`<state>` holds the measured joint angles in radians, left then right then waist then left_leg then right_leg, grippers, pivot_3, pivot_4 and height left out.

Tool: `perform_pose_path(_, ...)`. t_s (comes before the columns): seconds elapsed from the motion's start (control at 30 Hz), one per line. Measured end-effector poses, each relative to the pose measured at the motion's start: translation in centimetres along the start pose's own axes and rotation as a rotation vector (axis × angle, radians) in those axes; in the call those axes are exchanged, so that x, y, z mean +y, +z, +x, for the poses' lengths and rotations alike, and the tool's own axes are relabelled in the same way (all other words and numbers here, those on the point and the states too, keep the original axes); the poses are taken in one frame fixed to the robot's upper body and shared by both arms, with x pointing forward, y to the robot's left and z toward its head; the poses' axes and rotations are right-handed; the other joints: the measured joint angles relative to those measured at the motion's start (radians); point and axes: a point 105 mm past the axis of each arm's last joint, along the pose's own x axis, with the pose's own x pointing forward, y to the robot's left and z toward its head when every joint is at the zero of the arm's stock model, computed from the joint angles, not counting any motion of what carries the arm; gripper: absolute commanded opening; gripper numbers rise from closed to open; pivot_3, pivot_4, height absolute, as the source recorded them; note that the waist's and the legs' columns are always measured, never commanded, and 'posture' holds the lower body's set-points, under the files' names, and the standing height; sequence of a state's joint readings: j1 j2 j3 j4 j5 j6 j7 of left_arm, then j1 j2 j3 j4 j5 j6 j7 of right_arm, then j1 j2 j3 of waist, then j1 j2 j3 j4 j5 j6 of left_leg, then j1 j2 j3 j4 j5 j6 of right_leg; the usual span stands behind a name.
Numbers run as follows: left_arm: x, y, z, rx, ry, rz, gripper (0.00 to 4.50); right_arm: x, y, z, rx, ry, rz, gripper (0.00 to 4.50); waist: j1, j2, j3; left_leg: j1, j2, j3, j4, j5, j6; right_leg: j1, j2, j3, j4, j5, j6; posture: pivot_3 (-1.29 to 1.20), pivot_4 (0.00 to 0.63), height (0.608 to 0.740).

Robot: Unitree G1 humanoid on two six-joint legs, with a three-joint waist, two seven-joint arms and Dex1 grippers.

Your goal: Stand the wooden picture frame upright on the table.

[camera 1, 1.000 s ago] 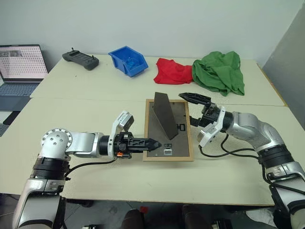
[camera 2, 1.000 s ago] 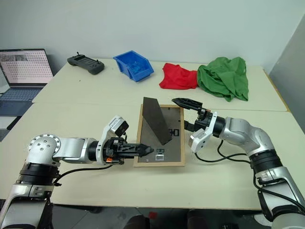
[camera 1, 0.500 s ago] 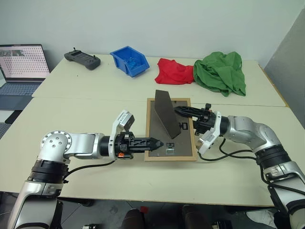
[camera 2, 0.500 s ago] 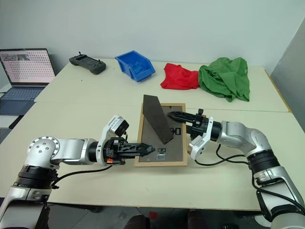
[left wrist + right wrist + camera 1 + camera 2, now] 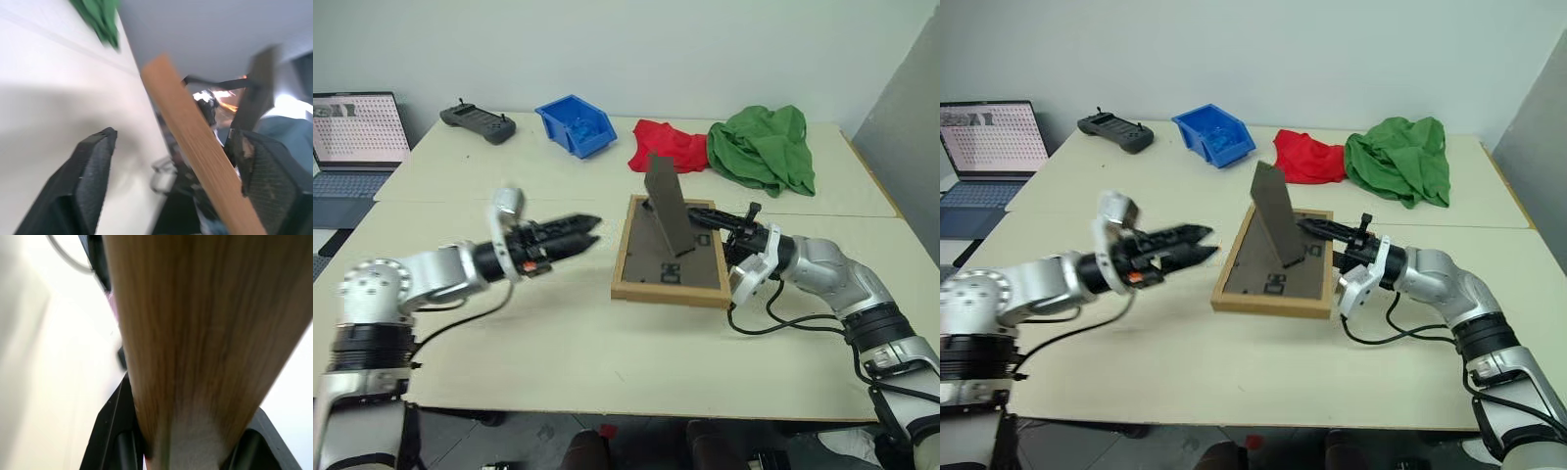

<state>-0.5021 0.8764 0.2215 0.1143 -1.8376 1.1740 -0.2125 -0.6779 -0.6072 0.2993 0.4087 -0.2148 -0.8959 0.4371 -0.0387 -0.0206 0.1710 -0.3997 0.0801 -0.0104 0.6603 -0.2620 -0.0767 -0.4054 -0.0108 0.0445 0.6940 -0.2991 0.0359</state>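
The wooden picture frame (image 5: 658,262) is held back-up above the middle of the table (image 5: 538,343). It is tilted, and all of it is off the top. Its dark fold-out stand (image 5: 665,203) sticks up from the back. My right gripper (image 5: 722,233) is shut on the frame's right edge, and the light wood (image 5: 195,333) sits between its fingers (image 5: 115,431). My left gripper (image 5: 579,233) hovers open to the left of the frame, apart from it. The frame's wooden edge (image 5: 195,147) shows ahead between its spread fingers (image 5: 88,181).
Along the back of the table sit a black controller (image 5: 478,121), a blue bin (image 5: 576,124), a red cloth (image 5: 666,147) and a green cloth (image 5: 762,145). A laptop (image 5: 352,137) stands off the left end. A seam (image 5: 509,203) crosses the tabletop.
My left gripper opened and drew back to the left, away from the frame. My right gripper closed on the frame's right edge, and the frame has tilted.
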Motion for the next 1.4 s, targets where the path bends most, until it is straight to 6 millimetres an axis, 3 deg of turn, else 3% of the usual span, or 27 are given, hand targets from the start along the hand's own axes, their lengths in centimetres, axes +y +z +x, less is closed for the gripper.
perform_pose_path(0.13,0.4,-2.8,-0.5,0.087,0.211,0.306,4.5,1.8,-3.1,1.3,0.161,0.009,0.57,1.36,0.003,0.0,0.0,0.0,0.0,0.0,0.001,0.0,0.0,0.0,-0.001,-0.001,0.001,0.0,0.0,0.0,0.15,0.74)
perform_pose_path(0.2,0.2,-3.6,-0.1,0.075,0.254,0.436,4.5,3.3,-3.6,2.2,0.199,0.048,0.87,1.36,0.009,0.0,0.0,0.0,0.0,0.0,0.001,0.0,0.0,0.0,-0.001,-0.001,0.002,0.0,0.0,0.0,0.15,0.74)
perform_pose_path(0.3,0.6,-4.6,0.3,0.047,0.322,0.628,4.5,4.2,-4.1,4.5,0.24,0.075,1.221,1.36,0.009,0.001,0.001,0.0,-0.001,0.002,0.0,0.0,0.0,0.0,0.0,0.0,0.002,0.0,0.0,0.0,0.15,0.74)
perform_pose_path(0.4,1.4,-5.6,0.6,0.022,0.364,0.75,4.5,4.5,-4.8,5.8,0.273,0.107,1.364,1.36,0.01,0.001,0.001,0.0,0.0,0.002,-0.001,-0.002,0.003,-0.001,0.001,0.0,0.0,0.0,0.0,0.0,0.15,0.74)
perform_pose_path(0.53,2.3,-6.7,0.7,0.019,0.383,0.81,4.5,7.2,-5.5,5.9,0.345,0.148,1.49,1.36,0.015,0.001,0.001,-0.001,0.0,0.002,-0.001,-0.002,0.004,-0.001,0.001,0.0,-0.002,0.0,0.0,0.0,0.15,0.74)
perform_pose_path(0.73,2.5,-7.3,1.1,0.011,0.365,0.826,4.5,7.2,-6.3,5.9,0.368,0.111,1.549,1.36,0.012,0.001,0.001,0.0,0.0,0.003,-0.001,-0.003,0.004,-0.001,0.001,0.0,0.0,0.0,0.0,0.0,0.15,0.74)
perform_pose_path(0.77,2.6,-7.3,1.1,0.011,0.365,0.825,4.5,7.1,-6.4,5.8,0.369,0.101,1.553,2.05,0.012,0.001,0.001,0.0,0.0,0.003,0.0,-0.003,0.004,-0.001,0.001,0.001,0.0,0.0,0.0,0.0,0.15,0.74)
perform_pose_path(0.83,3.0,-7.1,1.1,0.01,0.37,0.823,4.5,7.0,-6.7,5.5,0.379,0.086,1.552,2.29,0.012,0.001,0.001,0.0,0.0,0.003,-0.001,-0.003,0.005,-0.001,0.001,0.0,0.0,0.0,0.0,0.0,0.15,0.74)
perform_pose_path(0.9,3.3,-6.8,1.2,0.008,0.373,0.826,4.5,7.3,-6.9,4.9,0.396,0.084,1.541,2.82,0.012,0.001,0.001,0.0,0.0,0.003,-0.001,-0.003,0.005,-0.001,0.001,0.0,0.0,0.0,0.0,0.0,0.15,0.74)
perform_pose_path(1.1,4.2,-5.0,1.1,0.004,0.386,0.833,4.5,7.6,-7.4,1.2,0.492,0.063,1.444,4.24,0.013,0.001,0.001,-0.001,0.0,0.002,-0.001,-0.003,0.005,-0.001,0.001,0.0,0.0,0.0,0.0,0.0,0.15,0.74)
perform_pose_path(1.13,4.3,-4.6,1.1,0.001,0.386,0.836,4.5,7.3,-7.5,0.5,0.517,0.057,1.405,4.48,0.012,0.001,0.001,-0.001,0.0,0.002,-0.001,-0.003,0.005,-0.001,0.001,0.0,0.0,0.0,0.0,0.0,0.15,0.74)
perform_pose_path(1.23,4.4,-2.5,0.5,0.0,0.403,0.865,4.5,5.5,-7.7,-2.8,0.581,0.019,1.261,4.48,0.016,0.001,0.001,-0.001,-0.001,0.001,-0.001,-0.003,0.005,-0.001,0.002,-0.001,-0.001,0.0,0.0,0.0,0.15,0.74)
perform_pose_path(1.3,4.6,-0.8,-0.3,0.024,0.424,0.891,4.5,2.8,-6.4,-4.3,0.543,0.01,1.194,4.48,0.014,0.002,0.003,-0.002,-0.001,0.001,-0.001,-0.003,0.005,-0.001,0.002,-0.001,-0.001,0.0,0.0,0.0,0.15,0.74)
perform_pose_path(1.4,4.4,1.4,-0.9,0.043,0.414,0.887,4.5,-0.6,-2.7,-4.5,0.423,0.069,1.142,4.48,0.005,0.001,0.003,-0.001,0.0,-0.001,-0.002,-0.003,0.005,-0.001,0.004,-0.001,-0.001,0.0,0.0,0.0,0.15,0.74)
